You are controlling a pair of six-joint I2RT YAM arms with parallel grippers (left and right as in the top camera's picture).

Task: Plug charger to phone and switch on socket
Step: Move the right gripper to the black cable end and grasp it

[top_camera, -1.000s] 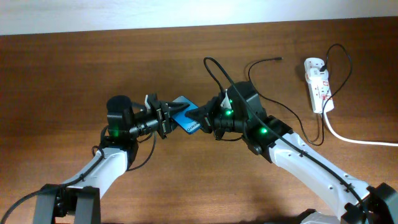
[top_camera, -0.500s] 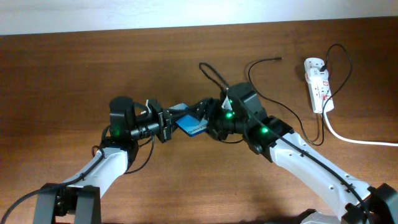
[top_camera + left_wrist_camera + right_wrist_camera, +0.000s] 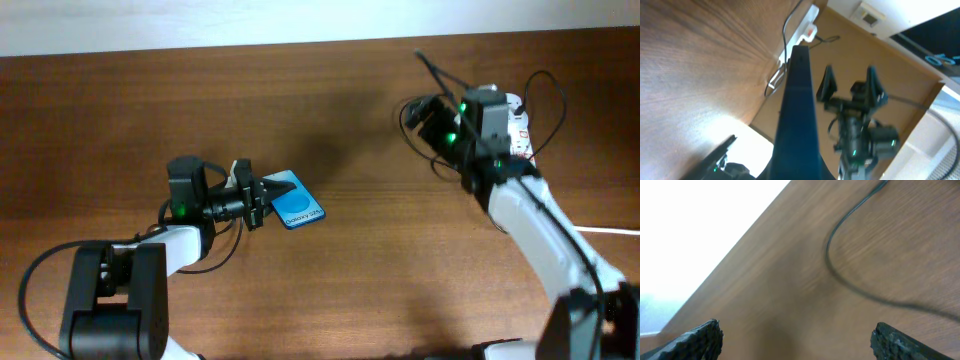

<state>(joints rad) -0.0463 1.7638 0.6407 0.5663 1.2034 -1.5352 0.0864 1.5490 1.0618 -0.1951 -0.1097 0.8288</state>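
Note:
The phone (image 3: 297,201), bright blue with small white text, juts out from my left gripper (image 3: 260,203), which is shut on its left end well above the table. In the left wrist view the phone (image 3: 797,110) shows edge-on, with one finger (image 3: 720,156) beside it. My right gripper (image 3: 424,114) hangs open at the back right, in front of the socket (image 3: 520,135), which the arm partly hides. The charger cable (image 3: 430,66) rises in a thin black line past that gripper. In the right wrist view the cable (image 3: 840,275) curves over the wood beyond my open, empty right gripper (image 3: 797,332).
A thick white cord (image 3: 600,229) runs from the socket to the right edge. The wall bounds the table's far edge (image 3: 200,50). From the left wrist camera the socket (image 3: 807,27) and the right arm (image 3: 855,130) show ahead of the phone.
My right gripper opened off the phone and its arm swung away to the back right by the socket. The left gripper closed on the phone. The cable shifted toward the back.

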